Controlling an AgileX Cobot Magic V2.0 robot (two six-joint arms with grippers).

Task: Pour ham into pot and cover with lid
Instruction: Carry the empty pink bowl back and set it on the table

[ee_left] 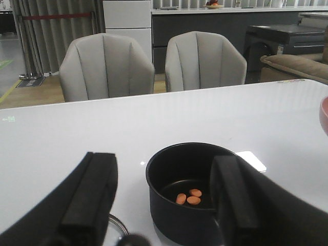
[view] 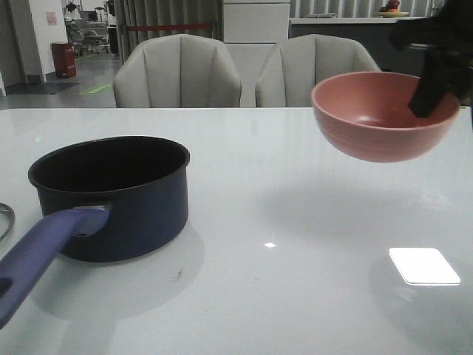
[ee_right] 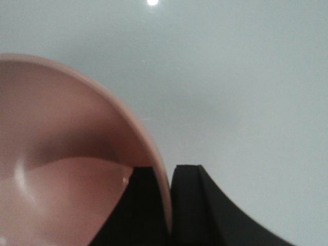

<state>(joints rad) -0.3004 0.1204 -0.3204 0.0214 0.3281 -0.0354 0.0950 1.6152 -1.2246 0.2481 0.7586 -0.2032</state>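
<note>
over the table's right side our right gripper [ee_right: 169, 205] pinches the pink bowl [view: 384, 115] by its rim, held up in the air; the ham [ee_left: 188, 197] lies in the pot [view: 111, 196]; our left gripper [ee_left: 164, 205] hangs open by the lid [view: 6, 218], ready to grab it.

Showroom-like office: chairs [view: 177, 72], counter [ee_left: 225, 23]

Pot [view: 118, 196] mouth is uncovered, clear drop-in from above; only ham slices [ee_left: 188, 197] on its floor. Its long handle [view: 44, 255] sticks out toward the near edge and blocks a low sweep there. Lid [view: 4, 219] rim sits just left of the handle. Bowl [view: 383, 115] hangs in the air at far right, pinched at its rim by the right gripper [ee_right: 169, 205]. Table [view: 295, 222] between pot and bowl is bare.
</note>
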